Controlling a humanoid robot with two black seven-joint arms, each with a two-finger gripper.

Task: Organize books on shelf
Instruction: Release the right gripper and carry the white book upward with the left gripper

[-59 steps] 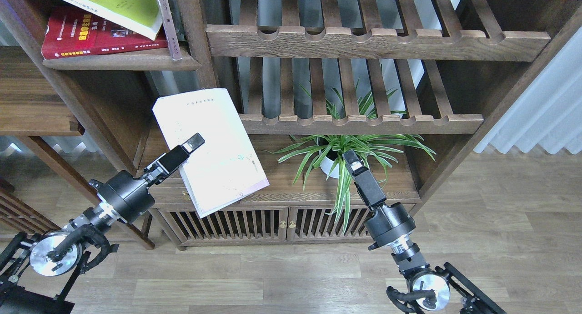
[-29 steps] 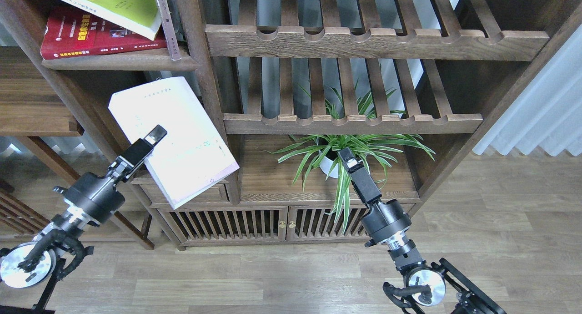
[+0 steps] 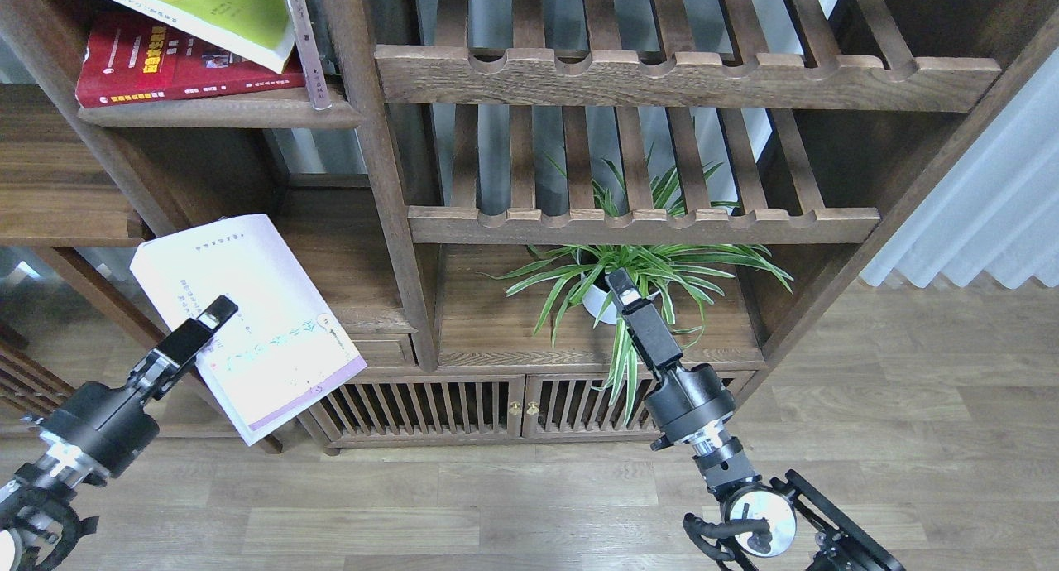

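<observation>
My left gripper (image 3: 217, 313) is shut on the white book with lilac trim (image 3: 256, 314) and holds it tilted in the air at lower left, in front of the cabinet's left post. The dark red book (image 3: 157, 68) lies flat on the solid dark-brown shelf (image 3: 219, 113) at top left. The yellow-green book (image 3: 207, 8) leans across it. My right gripper (image 3: 619, 288) is raised in front of the potted plant; its fingers are seen end-on, so I cannot tell whether it is open or shut.
A thin grey-pink-spined book (image 3: 304, 45) leans on the shelf's right post. Slatted racks (image 3: 678, 79) with notched rails fill the middle. A potted plant (image 3: 633, 277) stands on the lower cabinet (image 3: 513, 352). A side table (image 3: 58, 190) sits at left.
My left arm has swung left and down with the white book, from in front of the middle post to the lower left. My right gripper has drifted slightly left.
</observation>
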